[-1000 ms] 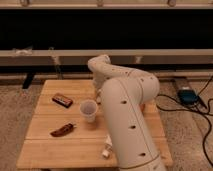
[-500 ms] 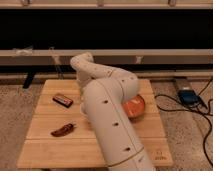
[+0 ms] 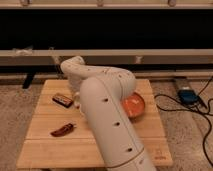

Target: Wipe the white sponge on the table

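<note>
The wooden plank table fills the lower middle of the camera view. My white arm rises from the bottom edge and bends over the table's middle, with its far end over the back left part. My gripper shows partly at the arm's left. The white sponge is hidden. An orange bowl shows partly at the arm's right.
A dark flat packet lies at the back left of the table. A long reddish-brown thing lies at the front left. A blue device with cables lies on the floor at the right. A low rail runs behind the table.
The arm's far end has swung leftwards over the back of the table. The arm now covers the translucent cup and the small white thing at the front, and the orange bowl has come into sight.
</note>
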You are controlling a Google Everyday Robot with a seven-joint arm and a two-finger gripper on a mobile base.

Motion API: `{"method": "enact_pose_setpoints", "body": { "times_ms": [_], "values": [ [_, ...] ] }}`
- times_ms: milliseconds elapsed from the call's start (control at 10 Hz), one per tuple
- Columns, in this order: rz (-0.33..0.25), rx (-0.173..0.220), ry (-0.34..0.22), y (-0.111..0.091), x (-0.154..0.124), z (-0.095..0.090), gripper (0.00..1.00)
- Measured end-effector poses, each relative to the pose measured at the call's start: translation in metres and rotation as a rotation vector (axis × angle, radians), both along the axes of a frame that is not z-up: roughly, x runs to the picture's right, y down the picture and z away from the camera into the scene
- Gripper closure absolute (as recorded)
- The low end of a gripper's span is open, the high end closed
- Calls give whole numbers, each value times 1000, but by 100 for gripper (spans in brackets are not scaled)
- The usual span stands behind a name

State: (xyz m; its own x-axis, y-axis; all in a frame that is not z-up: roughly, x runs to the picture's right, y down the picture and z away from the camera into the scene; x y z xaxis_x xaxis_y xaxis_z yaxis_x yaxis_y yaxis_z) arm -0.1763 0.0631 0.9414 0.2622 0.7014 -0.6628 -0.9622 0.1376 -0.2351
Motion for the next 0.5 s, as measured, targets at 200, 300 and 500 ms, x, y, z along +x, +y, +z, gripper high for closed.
{"method": "enact_pose_setpoints", "body": {
  "times_ms": [200, 300, 500],
  "values": [
    [15, -11, 30, 10, 31, -12, 100],
    [32, -12, 52, 12, 47, -16, 100],
    [85, -10, 119, 12, 88, -22, 100]
  ]
}}
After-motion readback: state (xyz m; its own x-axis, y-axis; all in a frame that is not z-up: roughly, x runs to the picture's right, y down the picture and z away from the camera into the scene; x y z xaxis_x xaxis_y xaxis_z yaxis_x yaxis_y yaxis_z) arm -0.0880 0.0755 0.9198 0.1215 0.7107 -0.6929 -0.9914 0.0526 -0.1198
